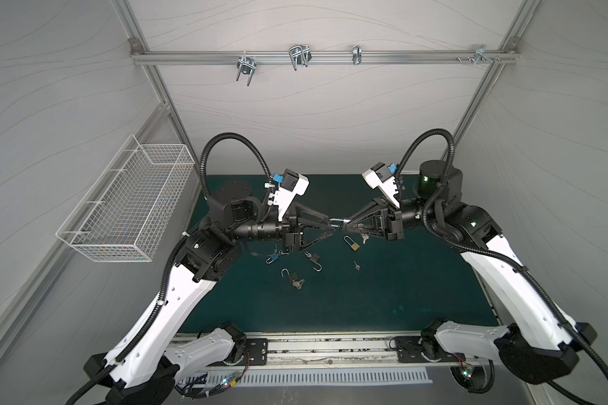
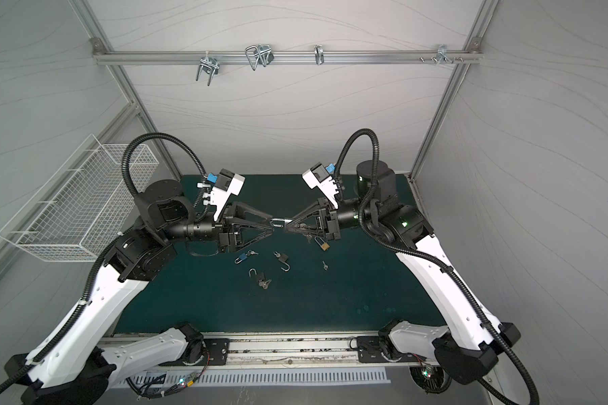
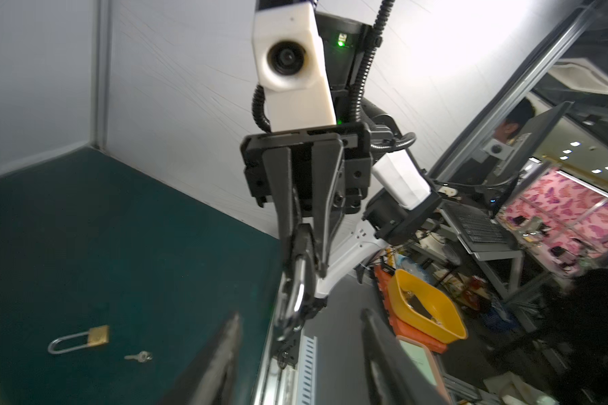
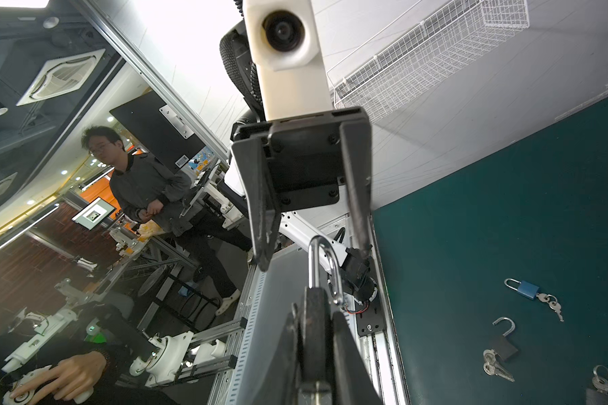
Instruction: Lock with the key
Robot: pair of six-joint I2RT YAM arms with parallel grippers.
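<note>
Your top views are evenly lit from above: pale grey panel walls (image 1: 330, 115) bright, dark green table mat (image 1: 330, 298) dim, shadows faint. The aluminium frame posts (image 1: 488, 82) bow near the frame edges. Both wrist views blow out to white glare behind; the left one blurs the dark steel-shackled padlock (image 3: 297, 294)

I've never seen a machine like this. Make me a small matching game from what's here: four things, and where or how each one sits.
Things:
1. blue padlock
2. brass padlock
3. gripped padlock
4. wire basket

States:
a. hangs on the side wall
b. lies on the green mat, long shackle
c. clamped in the right fingers, off the mat
d. lies on the mat, keys at its body

Pairs: 1-d, 2-b, 3-c, 4-a
</note>
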